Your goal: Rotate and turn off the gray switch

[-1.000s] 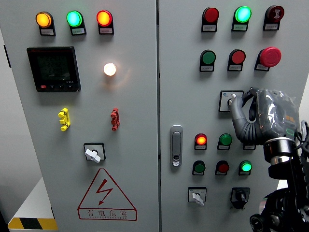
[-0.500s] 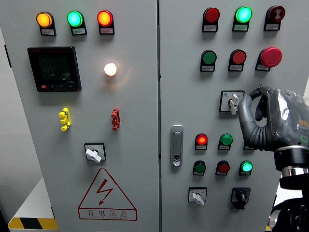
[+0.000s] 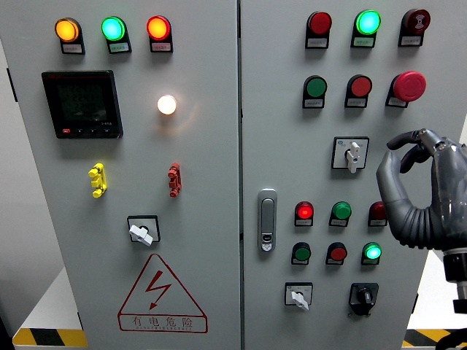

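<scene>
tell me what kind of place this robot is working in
Probably an industrial or electrical training room: it faces a gray control cabinet with lit indicator lamps, a rotary switch, a digital meter and a high-voltage warning triangle. The right hand hovers nearby.

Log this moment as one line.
right hand: curled, empty, right of gray switch | switch: handle upright, untouched | left hand: unseen

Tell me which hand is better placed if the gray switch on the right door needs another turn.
The right hand. It hangs just right of the gray switch, apart from it, fingers curled and holding nothing. The left hand is not in view, so it would likely have farther to travel.
</scene>
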You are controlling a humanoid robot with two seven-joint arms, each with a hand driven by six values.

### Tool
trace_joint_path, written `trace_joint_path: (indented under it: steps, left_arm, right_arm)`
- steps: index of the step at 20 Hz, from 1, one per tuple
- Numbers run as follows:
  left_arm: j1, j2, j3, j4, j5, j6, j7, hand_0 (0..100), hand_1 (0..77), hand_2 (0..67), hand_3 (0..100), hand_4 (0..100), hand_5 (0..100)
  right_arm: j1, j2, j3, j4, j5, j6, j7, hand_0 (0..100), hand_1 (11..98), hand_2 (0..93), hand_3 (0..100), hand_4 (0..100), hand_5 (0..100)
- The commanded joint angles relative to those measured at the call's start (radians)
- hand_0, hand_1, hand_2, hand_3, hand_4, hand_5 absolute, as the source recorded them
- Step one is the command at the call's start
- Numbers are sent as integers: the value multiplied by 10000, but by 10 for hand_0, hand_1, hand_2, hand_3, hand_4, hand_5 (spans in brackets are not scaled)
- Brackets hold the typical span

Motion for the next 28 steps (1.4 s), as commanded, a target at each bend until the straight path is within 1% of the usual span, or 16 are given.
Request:
trace_joint_path:
  steps: [1, 2, 3, 4, 5, 6, 7, 8, 11, 12, 13, 16, 17, 18, 21, 28]
  left_arm:
    - [0, -4, 0, 0, 0, 0, -13, 0, 0, 131, 183, 95, 118]
    - [0, -4, 0, 0, 0, 0, 2, 0, 0, 131, 183, 96, 118]
    - [0, -4, 0, 0, 0, 0, 2, 0, 0, 131, 183, 95, 118]
    - [0, -4, 0, 0, 0, 0, 2, 0, 0, 131, 183, 96, 118]
    - [0, -4, 0, 0, 0, 0, 2, 0, 0, 131, 183, 96, 118]
    - [0, -4, 0, 0, 0, 0, -13, 0, 0, 131, 183, 96, 118]
    - [0, -4, 0, 0, 0, 0, 2, 0, 0, 132, 183, 96, 118]
    - [0, -4, 0, 0, 0, 0, 2, 0, 0, 132, 183, 96, 118]
    - [0, 12, 0, 0, 0, 0, 2, 0, 0, 132, 183, 96, 118]
    - [0, -3, 0, 0, 0, 0, -13, 0, 0, 132, 183, 96, 118]
    - [0, -4, 0, 0, 0, 0, 2, 0, 0, 132, 183, 96, 118]
    - [0, -3, 0, 0, 0, 0, 2, 0, 0, 132, 183, 96, 118]
    - [0, 12, 0, 0, 0, 0, 2, 0, 0, 132, 183, 96, 118]
    - [0, 12, 0, 0, 0, 0, 2, 0, 0, 132, 183, 96, 118]
    - [0, -4, 0, 0, 0, 0, 2, 0, 0, 132, 183, 96, 118]
    - [0, -3, 0, 0, 0, 0, -13, 0, 0, 132, 183, 96, 118]
  right_arm:
    - [-284, -14, 26, 339, -141, -13, 44, 712, 346, 373, 483, 355, 615]
    - [-362, -15, 42, 447, -309, -28, 44, 618, 346, 357, 467, 341, 595]
    - [-453, -15, 118, 554, -402, -28, 44, 305, 375, 333, 445, 324, 574]
    - [-545, -15, 194, 677, -418, -28, 196, 0, 405, 307, 424, 304, 550]
    - [-759, -15, 317, 845, -479, -28, 410, 0, 412, 304, 421, 301, 544]
    - [-974, -15, 379, 1014, -540, -28, 534, 0, 428, 301, 407, 289, 529]
    - [-1158, -30, 470, 1167, -647, -28, 717, 0, 434, 300, 403, 283, 525]
    - [-1221, -30, 562, 1230, -664, -28, 917, 0, 444, 286, 382, 260, 502]
    - [-1573, -30, 579, 1399, -740, -151, 1133, 0, 456, 246, 328, 207, 432]
    - [-1589, -30, 624, 1399, -756, -166, 1133, 0, 459, 229, 304, 182, 398]
    - [-1650, -45, 655, 1414, -756, -166, 1133, 0, 459, 225, 298, 176, 386]
    - [-1743, -45, 625, 1522, -756, -182, 1164, 0, 451, 201, 265, 146, 344]
    - [-1758, -45, 625, 1537, -756, -182, 1225, 0, 450, 191, 252, 132, 332]
    - [-1819, -60, 610, 1568, -756, -182, 1241, 0, 449, 168, 234, 128, 322]
    - [-1866, -61, 609, 1568, -771, -182, 1256, 0, 448, 126, 189, 126, 294]
    - [-1866, -61, 594, 1583, -909, -289, 1241, 0, 448, 110, 151, 122, 266]
